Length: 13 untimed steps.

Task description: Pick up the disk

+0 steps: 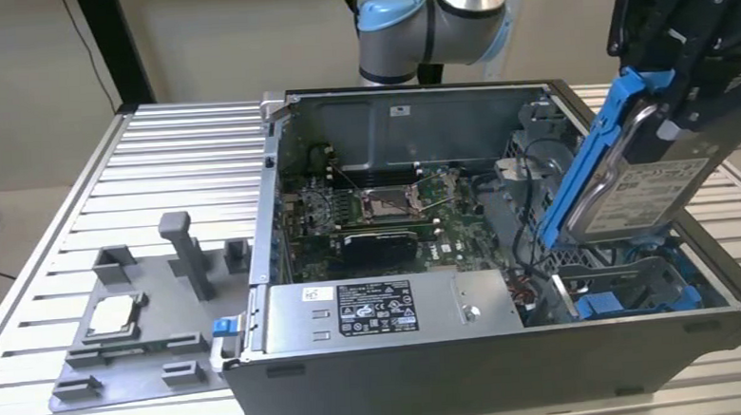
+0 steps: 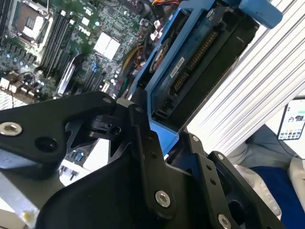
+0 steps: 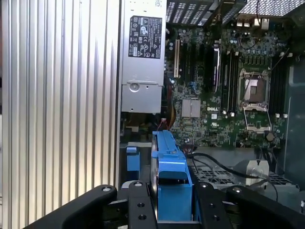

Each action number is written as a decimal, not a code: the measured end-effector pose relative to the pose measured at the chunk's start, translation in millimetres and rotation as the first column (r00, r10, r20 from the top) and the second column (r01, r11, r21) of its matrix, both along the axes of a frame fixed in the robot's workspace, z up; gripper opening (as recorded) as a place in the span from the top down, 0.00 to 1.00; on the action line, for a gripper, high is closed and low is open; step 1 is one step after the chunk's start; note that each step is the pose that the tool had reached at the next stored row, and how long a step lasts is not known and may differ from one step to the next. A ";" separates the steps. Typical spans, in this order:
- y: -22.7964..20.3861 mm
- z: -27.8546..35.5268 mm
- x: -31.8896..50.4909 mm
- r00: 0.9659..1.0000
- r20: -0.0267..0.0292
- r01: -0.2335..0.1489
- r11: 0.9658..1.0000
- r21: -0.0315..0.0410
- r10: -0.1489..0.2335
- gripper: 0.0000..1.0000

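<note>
While clamped edge-on in the black gripper (image 1: pixel 670 120), the silver hard disk with blue rails (image 1: pixel 630 180) hangs above the open grey computer case (image 1: pixel 480 354), over its blue drive bay (image 1: pixel 629 294); green motherboard (image 1: pixel 370 207) alongside.

My arm reaches in from the table's (image 1: pixel 151 143) far edge, gripper (image 1: pixel 670 106) raised, fingers clamped tight.

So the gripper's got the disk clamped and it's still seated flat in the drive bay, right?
Not seated. The gripper does clamp the disk, but the exterior view shows it held up, tilted on edge above the drive bay of the open computer case.
</note>
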<state>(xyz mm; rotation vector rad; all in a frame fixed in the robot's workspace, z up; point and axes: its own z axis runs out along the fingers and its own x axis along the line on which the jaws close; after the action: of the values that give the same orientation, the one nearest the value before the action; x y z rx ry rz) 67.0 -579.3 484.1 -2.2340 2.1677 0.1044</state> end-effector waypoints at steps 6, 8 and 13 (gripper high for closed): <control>-7.0 -1.7 13.2 1.000 0.000 0.000 1.000 0.000 0.000 1.00; -8.6 -2.5 17.1 1.000 0.000 0.000 1.000 0.000 0.000 1.00; -9.2 -5.5 28.2 1.000 0.000 0.003 1.000 0.000 -0.003 1.00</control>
<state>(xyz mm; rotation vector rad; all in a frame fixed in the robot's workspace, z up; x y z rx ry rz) 95.1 -588.5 478.6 -2.2302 2.1715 0.1042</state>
